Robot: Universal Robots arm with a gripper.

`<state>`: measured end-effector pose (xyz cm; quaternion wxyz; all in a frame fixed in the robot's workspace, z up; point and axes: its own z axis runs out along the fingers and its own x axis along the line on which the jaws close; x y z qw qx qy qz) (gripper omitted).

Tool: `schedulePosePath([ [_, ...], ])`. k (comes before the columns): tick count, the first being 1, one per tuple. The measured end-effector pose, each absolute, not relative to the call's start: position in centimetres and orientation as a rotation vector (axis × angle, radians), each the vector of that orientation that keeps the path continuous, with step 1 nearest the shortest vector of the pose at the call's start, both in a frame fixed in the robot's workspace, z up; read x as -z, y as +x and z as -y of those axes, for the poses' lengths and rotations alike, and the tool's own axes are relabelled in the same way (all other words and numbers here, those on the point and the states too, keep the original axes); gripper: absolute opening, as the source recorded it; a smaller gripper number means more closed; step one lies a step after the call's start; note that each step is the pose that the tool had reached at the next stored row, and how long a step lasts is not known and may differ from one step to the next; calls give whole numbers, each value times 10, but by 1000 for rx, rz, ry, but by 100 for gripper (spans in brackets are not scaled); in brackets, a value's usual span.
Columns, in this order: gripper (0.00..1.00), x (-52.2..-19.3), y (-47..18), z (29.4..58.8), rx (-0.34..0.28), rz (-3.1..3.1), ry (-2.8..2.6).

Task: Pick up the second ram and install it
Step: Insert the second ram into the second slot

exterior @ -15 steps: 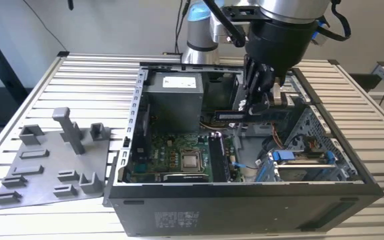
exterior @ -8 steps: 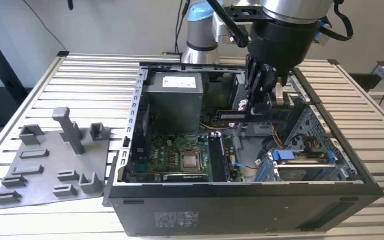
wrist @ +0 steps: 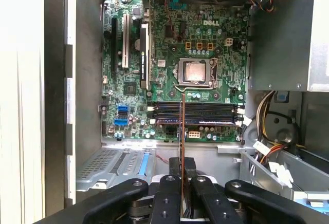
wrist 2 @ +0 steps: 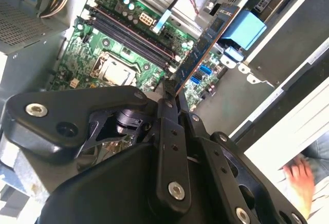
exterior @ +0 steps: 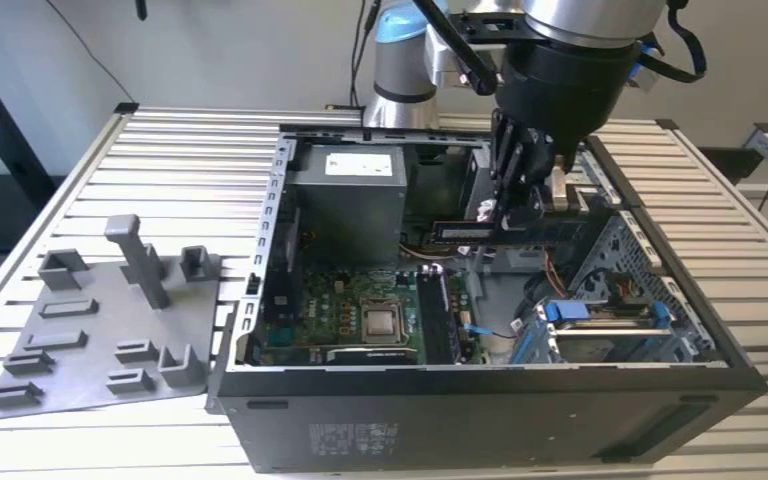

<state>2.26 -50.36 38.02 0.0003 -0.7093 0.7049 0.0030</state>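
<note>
I see my end effector [exterior: 523,212] closed on the second ram [exterior: 478,231], stick held clear above the open computer case [exterior: 491,420], motherboard [wrist: 169,54] and its memory slots [wrist: 198,114] beneath the end effector, gray tray [exterior: 104,330] well apart from it on the tabletop [exterior: 184,150]

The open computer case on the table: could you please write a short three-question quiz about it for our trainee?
1. True or false: the black claw is shut on the long dark ram stick.
2. Where is the gray plastic tray with upright posts, relative to the black computer case? A inside it; B beside it on the slatted metal table; C in the claw.
3. Fill in: the stick hangs over the green ____.
Key: 1 true; 2 B; 3 motherboard.
</note>
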Motion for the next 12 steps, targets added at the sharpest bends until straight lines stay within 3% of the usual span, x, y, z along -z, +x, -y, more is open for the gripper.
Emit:
schedulePosePath([
  [12,15,-380,23,472,-9,-2219,-2223],
])
